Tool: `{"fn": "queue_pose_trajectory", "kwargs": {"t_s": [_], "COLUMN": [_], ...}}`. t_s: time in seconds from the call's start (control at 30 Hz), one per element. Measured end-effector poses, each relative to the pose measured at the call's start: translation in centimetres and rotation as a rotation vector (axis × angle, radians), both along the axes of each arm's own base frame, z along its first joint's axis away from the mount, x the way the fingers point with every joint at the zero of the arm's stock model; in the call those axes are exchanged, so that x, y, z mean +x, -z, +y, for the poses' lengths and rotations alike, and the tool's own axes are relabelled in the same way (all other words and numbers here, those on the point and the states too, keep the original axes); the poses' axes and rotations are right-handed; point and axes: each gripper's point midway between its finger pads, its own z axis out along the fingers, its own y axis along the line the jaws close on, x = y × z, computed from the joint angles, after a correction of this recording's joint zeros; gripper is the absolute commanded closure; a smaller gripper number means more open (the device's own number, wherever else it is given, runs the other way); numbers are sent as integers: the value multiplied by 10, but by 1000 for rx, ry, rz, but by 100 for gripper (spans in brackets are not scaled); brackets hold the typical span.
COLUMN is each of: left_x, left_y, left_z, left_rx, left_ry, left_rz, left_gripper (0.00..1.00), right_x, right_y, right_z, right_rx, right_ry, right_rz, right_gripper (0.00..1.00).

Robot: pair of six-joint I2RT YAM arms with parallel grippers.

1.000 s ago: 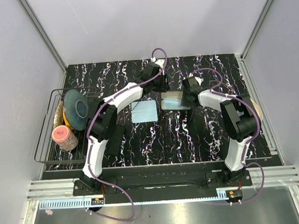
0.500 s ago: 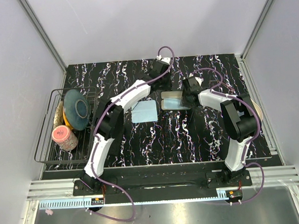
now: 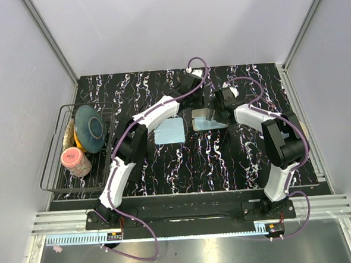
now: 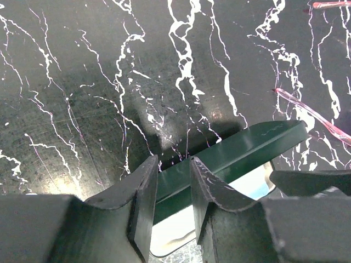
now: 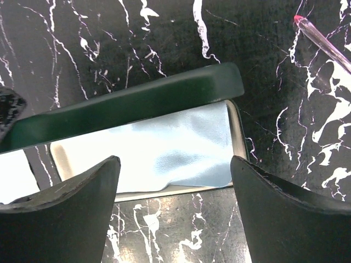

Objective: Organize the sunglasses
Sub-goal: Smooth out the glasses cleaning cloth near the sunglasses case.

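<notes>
"Sunglasses (image 4: 315,116): where were they?"
"On the surface, just beside the open case (image 5: 181,148). Only pink arms showed, at the right of the left wrist view."
"And the fingers?"
"Left fingers (image 4: 140,203) pinched the green lid (image 4: 258,142). Right fingers (image 5: 71,197) stood wide apart above the case."
"Risk?"
"If the lid slipped, it might snap shut or drag the case."

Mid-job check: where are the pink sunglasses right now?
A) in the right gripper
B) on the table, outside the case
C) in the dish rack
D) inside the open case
B: the wrist views show a pink sunglasses arm lying on the table beyond the open glasses case, whose visible inside holds only a light blue cloth; the right gripper is open, empty.
</notes>
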Motion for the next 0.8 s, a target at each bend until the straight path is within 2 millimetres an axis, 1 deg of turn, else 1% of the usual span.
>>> {"fn": "queue_pose_trajectory", "kwargs": {"t_s": [0.13, 0.3, 0.33, 0.37, 0.4, 0.43, 0.47, 0.5, 0.53, 0.67, 0.8], "left_x": [0, 2, 2, 2, 2, 2, 2, 2, 2, 0, -6], "left_y": [4, 9, 11, 13, 13, 15, 16, 17, 17, 20, 13], "left_z": [2, -4, -6, -8, -9, -10, -12, -13, -14, -17, -17], "left_rx": [-2, -45, -58, -74, -86, -99, -116, -131, -142, -179, -195], "left_ry": [-3, 14, 23, 33, 43, 54, 61, 71, 80, 117, 133], "left_rz": [5, -5, -6, -5, -6, -7, -7, -7, -10, -5, -16], "left_gripper": [62, 46, 41, 31, 29, 28, 24, 2, 1, 1, 1], "right_x": [3, -2, -3, -4, -5, -6, -7, -7, -7, -5, -5], "right_y": [-7, -7, -7, -8, -8, -10, -12, -15, -17, -26, -31], "right_z": [2, 1, 0, 0, 0, 0, -1, -1, -1, -4, -4], "right_rx": [16, 19, 20, 20, 21, 22, 24, 27, 28, 34, 35], "right_ry": [-4, -2, -1, -1, -1, -1, 0, 0, 0, 5, 3], "right_rz": [-25, -29, -30, -30, -31, -35, -39, -46, -52, -72, -82], "right_gripper": [12, 13, 13, 13, 13, 13, 13, 12, 12, 11, 11]}}
